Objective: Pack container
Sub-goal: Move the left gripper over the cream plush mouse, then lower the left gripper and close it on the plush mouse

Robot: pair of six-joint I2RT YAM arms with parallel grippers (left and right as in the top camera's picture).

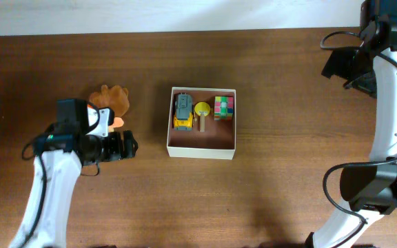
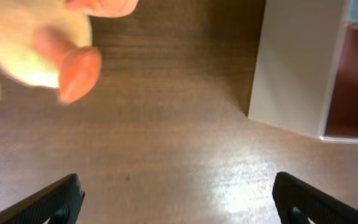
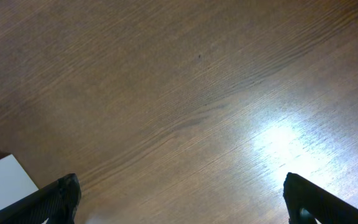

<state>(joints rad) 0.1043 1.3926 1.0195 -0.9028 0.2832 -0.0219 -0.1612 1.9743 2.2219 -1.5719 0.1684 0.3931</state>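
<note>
The container (image 1: pixel 202 153), a square shallow box with white walls and a pinkish-brown inside, sits mid-table. It holds a yellow and grey toy truck (image 1: pixel 182 111), a yellow round toy with a handle (image 1: pixel 202 114) and a multicoloured cube (image 1: pixel 223 107). A brown plush toy (image 1: pixel 114 98) lies left of it, partly under my left arm. My left gripper (image 1: pixel 131 145) is open and empty, low over the table between plush and box. In the left wrist view the open jaws (image 2: pixel 176 199) frame bare wood, with the plush (image 2: pixel 36 50) at top left and the container wall (image 2: pixel 291 68) at right. My right gripper (image 1: pixel 335 65) is open and empty.
The right wrist view shows the open jaws (image 3: pixel 180 196) over bare wood, with a white corner (image 3: pixel 2 180) at bottom left. The right arm reaches in from the table's near edge. A pale wall strip (image 1: pixel 150 14) runs along the far edge.
</note>
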